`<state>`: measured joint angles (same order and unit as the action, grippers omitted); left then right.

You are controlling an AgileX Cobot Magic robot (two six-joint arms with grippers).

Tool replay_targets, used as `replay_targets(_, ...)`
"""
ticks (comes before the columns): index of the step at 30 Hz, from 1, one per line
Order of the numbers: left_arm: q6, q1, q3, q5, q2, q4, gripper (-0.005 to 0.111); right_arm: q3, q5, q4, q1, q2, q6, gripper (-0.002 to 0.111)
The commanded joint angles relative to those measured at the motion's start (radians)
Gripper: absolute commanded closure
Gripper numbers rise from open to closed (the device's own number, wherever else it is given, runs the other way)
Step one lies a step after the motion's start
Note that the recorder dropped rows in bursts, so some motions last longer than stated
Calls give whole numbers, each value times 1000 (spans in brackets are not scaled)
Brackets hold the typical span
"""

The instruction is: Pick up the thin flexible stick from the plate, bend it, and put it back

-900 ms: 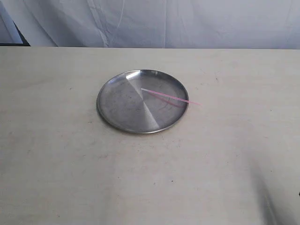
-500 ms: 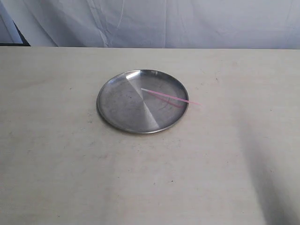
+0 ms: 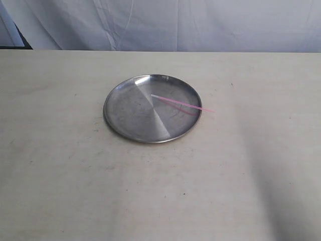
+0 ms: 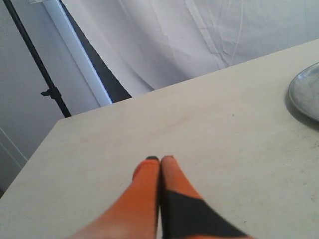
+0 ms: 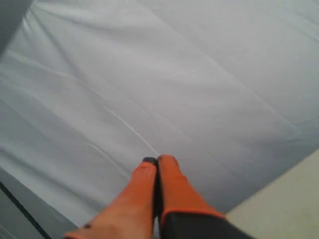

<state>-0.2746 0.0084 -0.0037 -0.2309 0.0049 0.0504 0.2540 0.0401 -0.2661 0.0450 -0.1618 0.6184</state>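
One thin flexible stick (image 3: 181, 104) across the plate (image 3: 125, 110) rim.

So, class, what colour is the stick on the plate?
The stick is pink, paler at its end near the middle of the plate; the exterior view shows it best.

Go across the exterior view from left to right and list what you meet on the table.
Bare table → plate → thin flexible stick, which starts near the plate's middle and has its tip poking out past the right rim → bare table again.
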Motion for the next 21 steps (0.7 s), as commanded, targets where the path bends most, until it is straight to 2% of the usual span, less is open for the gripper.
replay_targets(1, 5, 0, 4, 7, -5, -2, 106, 308, -407, 294, -1, -254, -172, 107)
replay_targets(4, 5, 0, 4, 7, -5, -2, 106, 513, -624, 300, -1, -480, -464, 107)
replay_targets(6, 5, 0, 4, 7, -5, -2, 106, 635, -703, 252, -1, -615, -618, 107)
replay_targets(8, 5, 0, 4, 7, -5, -2, 106, 724, -747, 206, -1, -759, -752, 101)
replay_targets(13, 5, -24, 4, 7, -5, -2, 106, 888, -800, 76, -4, -1089, -1015, 57)
replay_targets(15, 5, -31, 4, 7, -5, -2, 106, 937, -869, 64, -25, -1216, -1116, 49)
replay_targets(19, 5, -31, 4, 7, -5, -2, 106, 986, -924, 59, -108, -1422, -1263, 50)
replay_targets(21, 5, -31, 4, 7, -5, -2, 106, 990, -912, 59, -163, -1511, -1407, 50)
